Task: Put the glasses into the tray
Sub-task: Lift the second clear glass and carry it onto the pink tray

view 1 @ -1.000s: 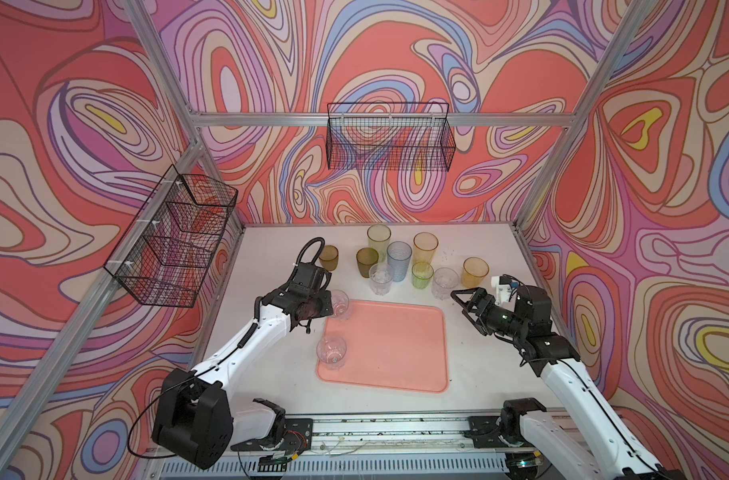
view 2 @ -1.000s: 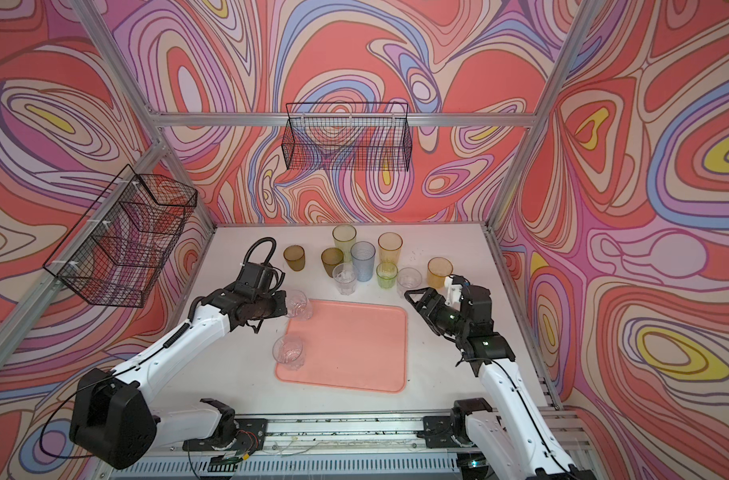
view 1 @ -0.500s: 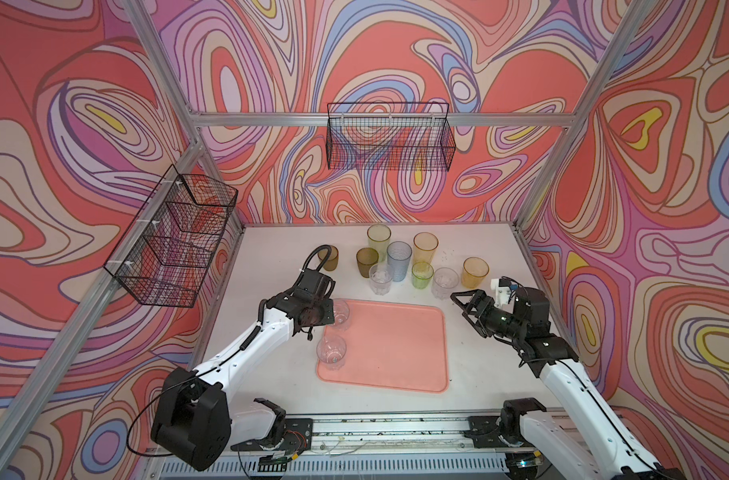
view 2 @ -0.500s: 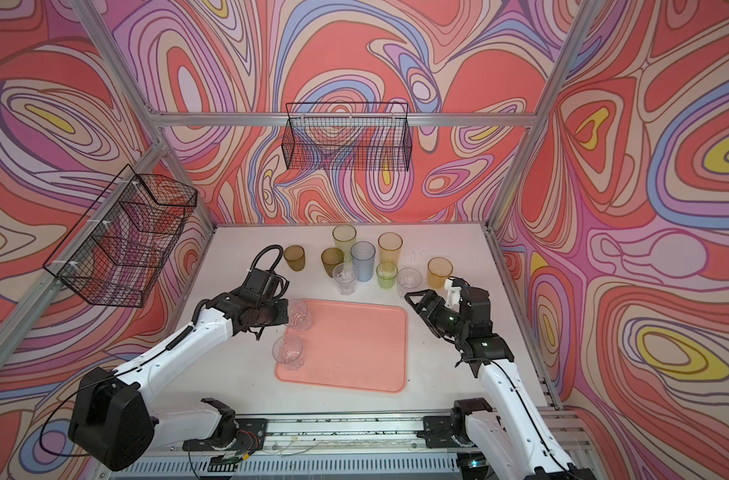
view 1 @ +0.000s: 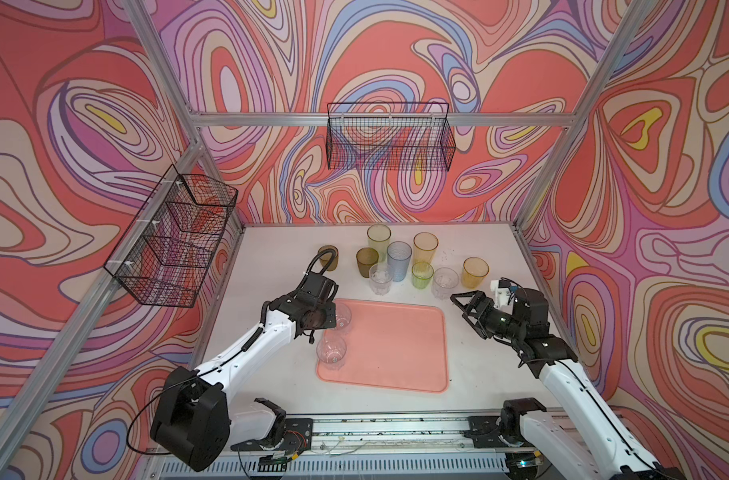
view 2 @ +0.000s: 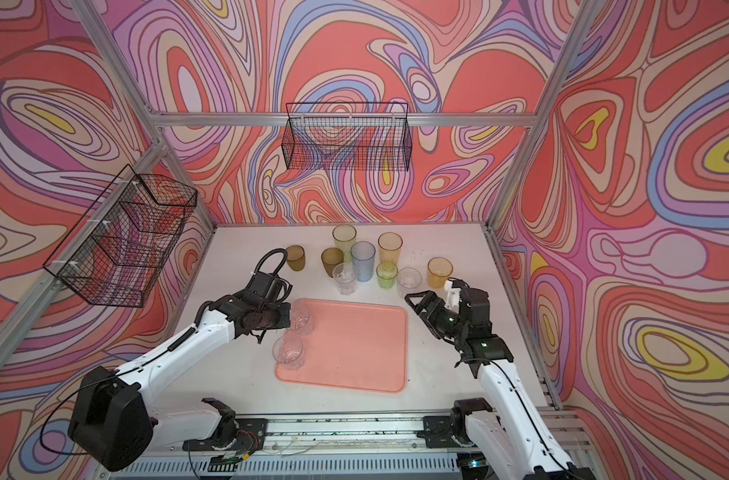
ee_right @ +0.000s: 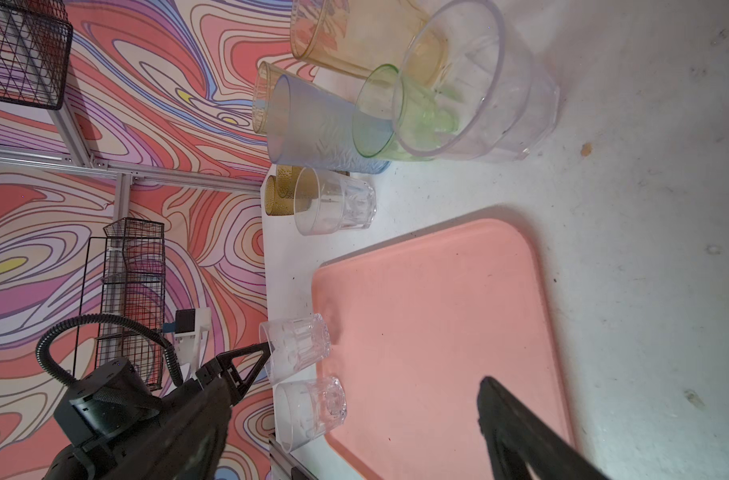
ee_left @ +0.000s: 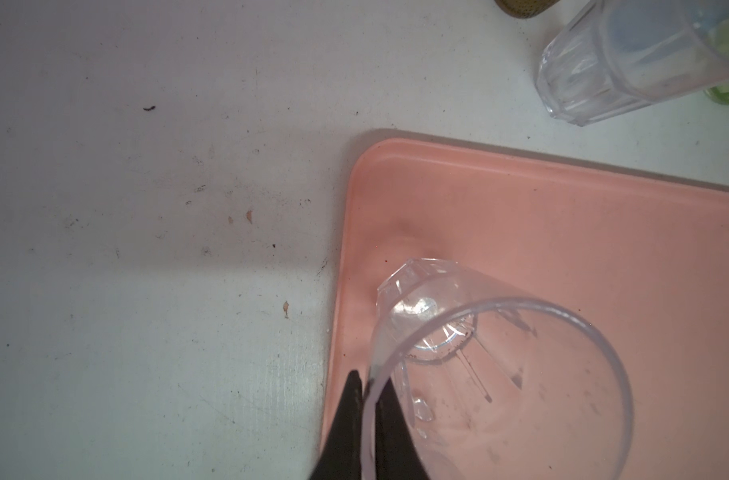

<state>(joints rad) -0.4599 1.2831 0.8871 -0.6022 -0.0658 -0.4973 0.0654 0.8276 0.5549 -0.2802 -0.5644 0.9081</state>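
At tray point(ee_left: 562, 216) corner, left claw point(ee_left: 371, 380) pinching tumbler point(ee_left: 429, 307)

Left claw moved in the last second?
Yes. The left claw, shut on a clear glass, came nearer the camera. The glass was at the tray's far left corner edge and is now inside that corner.

The flat salmon-pink rectangular plastic tray point(view 1: 396, 345) lies near the white table's point(view 1: 271, 266) front edge. One short clear faceted tumbler point(view 1: 342, 318) stands upright at its far-left corner, and a second clear tumbler point(view 1: 331, 352) stands on its left edge. Nine translucent tumblers point(view 1: 398, 261), clear and coloured, cluster upright beyond its far edge.
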